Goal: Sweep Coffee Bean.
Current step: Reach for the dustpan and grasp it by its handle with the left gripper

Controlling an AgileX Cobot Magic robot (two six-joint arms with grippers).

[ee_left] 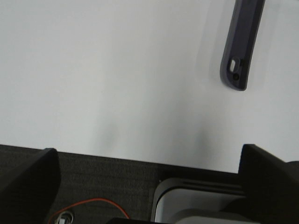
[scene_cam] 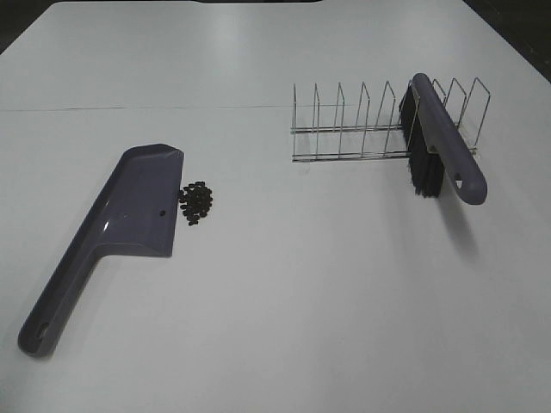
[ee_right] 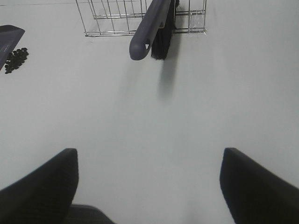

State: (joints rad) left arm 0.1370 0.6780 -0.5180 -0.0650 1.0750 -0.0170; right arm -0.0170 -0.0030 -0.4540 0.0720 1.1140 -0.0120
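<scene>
A small pile of coffee beans (scene_cam: 197,203) lies on the white table, right against the blade edge of the purple dustpan (scene_cam: 138,206), which lies flat with its handle toward the near left. A purple brush (scene_cam: 445,142) with black bristles leans in the wire rack (scene_cam: 362,125) at the right. Neither gripper appears in the exterior high view. In the left wrist view my left gripper (ee_left: 147,149) is open and empty over the table's near edge, with the dustpan's handle end (ee_left: 240,46) ahead of it. My right gripper (ee_right: 149,151) is open and empty, short of the brush (ee_right: 149,28) and the beans (ee_right: 16,59).
The white table (scene_cam: 301,284) fills the exterior high view. Its near edge (ee_left: 117,156) meets a dark base with a red wire (ee_left: 88,203) in the left wrist view. The rack (ee_right: 107,18) stands behind the brush handle.
</scene>
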